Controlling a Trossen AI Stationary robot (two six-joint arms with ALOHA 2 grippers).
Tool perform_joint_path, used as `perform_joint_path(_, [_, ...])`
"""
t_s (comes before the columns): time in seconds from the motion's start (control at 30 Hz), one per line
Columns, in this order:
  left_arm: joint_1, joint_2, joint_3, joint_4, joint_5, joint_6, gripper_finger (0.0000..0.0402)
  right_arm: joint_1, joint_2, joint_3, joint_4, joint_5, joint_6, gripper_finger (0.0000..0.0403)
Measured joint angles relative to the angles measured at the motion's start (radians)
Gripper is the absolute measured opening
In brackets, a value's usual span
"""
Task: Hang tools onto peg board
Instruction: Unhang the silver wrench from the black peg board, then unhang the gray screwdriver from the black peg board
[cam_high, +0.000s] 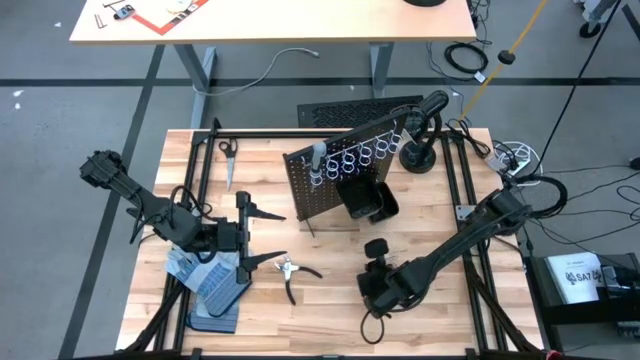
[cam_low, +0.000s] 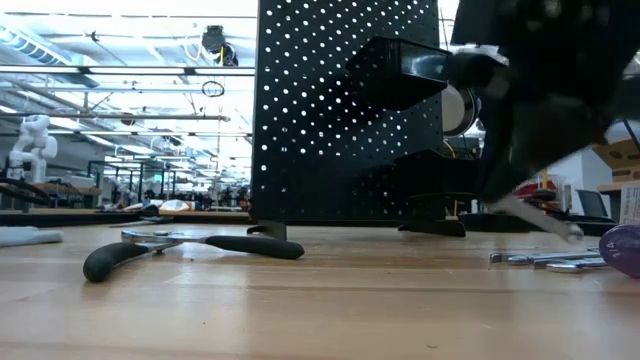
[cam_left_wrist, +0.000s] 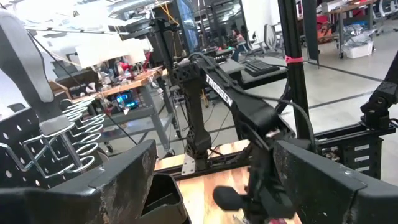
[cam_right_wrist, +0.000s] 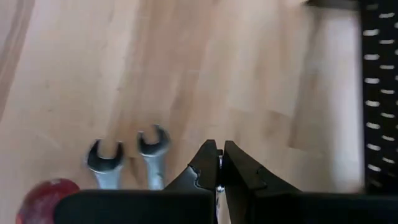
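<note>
Pale wooden counter (cam_high: 330, 290) in a workshop with grey floor, peg board (cam_high: 330, 180) upright mid-counter, pliers (cam_high: 290, 268) lying far below the left gripper (cam_high: 243, 232) — fingers wide apart, empty, right gripper (cam_right_wrist: 219, 165) low above two wrenches (cam_right_wrist: 127, 155) — fingers closed together.

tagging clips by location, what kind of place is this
Probably a robotics lab or workshop: a pale wooden worktable, an upright black perforated peg board on it, and rows of benches with equipment in the open hall behind.

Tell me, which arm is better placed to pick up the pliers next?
Right, probably. The left gripper is open and hangs far above the pliers. The right gripper is shut but nearer, over the wrenches.
</note>
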Motion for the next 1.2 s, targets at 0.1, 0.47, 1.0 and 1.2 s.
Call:
perform_joint_path(0.1, [0.0,0.0,0.0,0.0,0.0,0.0,0.0334,-0.009,0.03,0.0,0.018,-0.01,-0.021,0.0001])
perform_joint_path(0.47, [0.0,0.0,0.0,0.0,0.0,0.0,0.0334,-0.045,0.061,0.0,0.05,-0.096,-0.073,0.0003])
perform_joint_path(1.0, [0.0,0.0,0.0,0.0,0.0,0.0,0.0334,-0.051,0.061,0.0,0.085,-0.137,-0.075,0.007])
perform_joint_path(1.2, [0.0,0.0,0.0,0.0,0.0,0.0,0.0334,-0.051,0.057,0.028,0.068,-0.133,-0.084,0.0121])
